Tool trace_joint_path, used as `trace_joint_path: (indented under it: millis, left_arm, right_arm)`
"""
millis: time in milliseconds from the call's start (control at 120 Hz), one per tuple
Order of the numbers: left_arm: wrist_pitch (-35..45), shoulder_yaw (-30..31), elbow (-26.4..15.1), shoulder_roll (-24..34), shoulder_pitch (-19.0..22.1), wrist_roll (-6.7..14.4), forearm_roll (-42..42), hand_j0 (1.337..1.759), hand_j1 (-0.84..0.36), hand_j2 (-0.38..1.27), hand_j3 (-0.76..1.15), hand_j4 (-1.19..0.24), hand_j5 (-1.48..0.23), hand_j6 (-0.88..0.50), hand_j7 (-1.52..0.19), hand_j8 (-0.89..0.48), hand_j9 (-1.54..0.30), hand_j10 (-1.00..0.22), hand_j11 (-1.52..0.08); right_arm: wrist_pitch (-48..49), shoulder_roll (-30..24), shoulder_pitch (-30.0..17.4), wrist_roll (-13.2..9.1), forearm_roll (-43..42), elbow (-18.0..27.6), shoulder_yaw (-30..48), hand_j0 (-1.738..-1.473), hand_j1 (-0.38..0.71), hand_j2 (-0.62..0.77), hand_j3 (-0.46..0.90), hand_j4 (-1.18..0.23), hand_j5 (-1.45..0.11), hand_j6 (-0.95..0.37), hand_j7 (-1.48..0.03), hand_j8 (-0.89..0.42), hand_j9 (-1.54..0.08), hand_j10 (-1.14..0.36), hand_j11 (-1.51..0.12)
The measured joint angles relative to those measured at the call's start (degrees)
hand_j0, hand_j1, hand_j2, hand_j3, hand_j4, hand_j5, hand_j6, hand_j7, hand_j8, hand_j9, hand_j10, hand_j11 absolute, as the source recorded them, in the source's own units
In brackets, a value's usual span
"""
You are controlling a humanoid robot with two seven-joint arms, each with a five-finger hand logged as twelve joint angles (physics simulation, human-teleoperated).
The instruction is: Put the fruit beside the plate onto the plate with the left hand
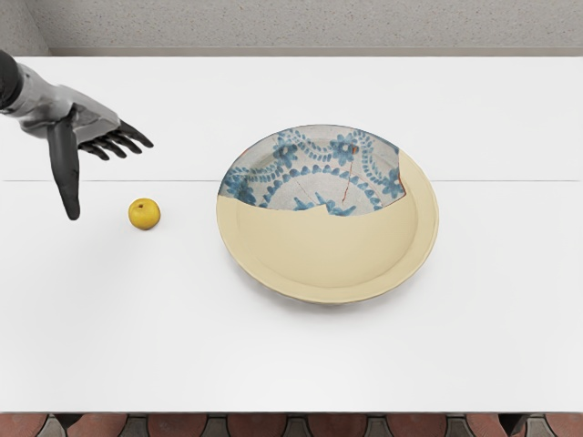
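Observation:
A small yellow fruit (144, 214) lies on the white table, a short way left of the plate. The plate (273, 246) is wide and cream-coloured, with a blue-and-white pattern across its far half. My left hand (91, 155) hovers up and to the left of the fruit, open, with its dark fingers (118, 141) spread toward the right and the thumb hanging down. It holds nothing and does not touch the fruit. Nothing lies on the plate.
The white table (291, 364) runs to a grey wall at the back; its front edge shows at the bottom, with a tiled floor below.

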Motion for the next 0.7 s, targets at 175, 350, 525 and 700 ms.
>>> trace_joint_path:
  millis: [175,350,525,700]
  left_arm:
    - [0.0,-0.36,-1.67,-2.29,-3.7,0.01,-0.39,1.658,0.34,0.0,0.0,-0.01,-0.01,-0.01,-0.01,-0.01,-0.01,-0.01,-0.01]
    - [9.56,-2.82,-10.67,-4.77,-4.42,0.14,-3.77,1.658,0.34,0.0,0.0,-0.01,-0.01,-0.01,-0.01,-0.01,-0.01,-0.01,-0.01]
    - [25.85,-3.93,-12.84,-8.28,1.55,0.37,-7.77,1.658,0.34,0.0,0.0,-0.01,-0.01,-0.01,-0.01,-0.01,-0.01,-0.01,-0.01]
    - [35.16,-5.24,-13.0,-9.01,6.25,0.44,-8.63,1.658,0.34,0.0,0.0,-0.01,-0.01,-0.01,-0.01,-0.01,-0.01,-0.01,-0.01]
  right_arm:
    - [0.0,0.0,0.0,0.0,0.0,0.0,0.0,-1.658,-0.34,0.0,0.0,-0.01,-0.01,-0.01,-0.01,-0.01,-0.01,-0.01,-0.01]
    - [0.0,0.0,0.0,0.0,0.0,0.0,0.0,-1.658,-0.34,0.0,0.0,-0.01,-0.01,-0.01,-0.01,-0.01,-0.01,-0.01,-0.01]
    - [0.0,0.0,0.01,0.0,0.0,0.0,0.0,-1.658,-0.34,0.0,0.0,-0.01,-0.01,-0.01,-0.01,-0.01,-0.01,-0.01,-0.01]
    - [0.0,0.0,-0.01,0.0,0.0,0.0,-0.01,-1.658,-0.34,0.0,0.0,-0.01,-0.01,-0.01,-0.01,-0.01,-0.01,-0.01,-0.01]
